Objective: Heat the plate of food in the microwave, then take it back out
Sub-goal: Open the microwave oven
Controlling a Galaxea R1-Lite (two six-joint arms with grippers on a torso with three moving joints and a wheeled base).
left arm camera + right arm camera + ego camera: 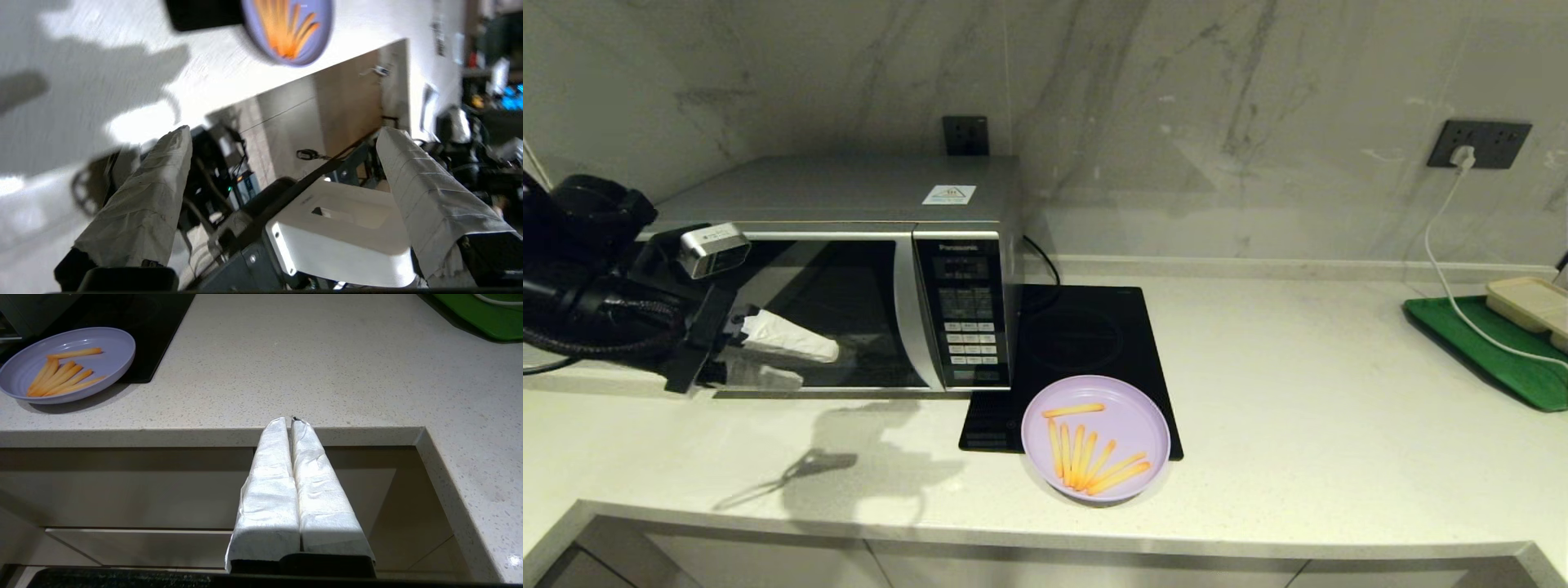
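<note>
Head view shows the microwave (849,278) with its door closed, and the plate of food (1095,438) sits outside it on the worktop (1298,392), partly over the black hob (1086,343). Whether the heating is finished cannot be told from this. The plate holds several thin fries (1090,457). The left pincer (776,359) hangs in front of the door glass, its fingers spread and holding nothing. The right pincer (291,422) is parked higher than the worktop, near its front edge, fingers pressed together. A green tray (1486,343) holds a beige container (1527,302).
</note>
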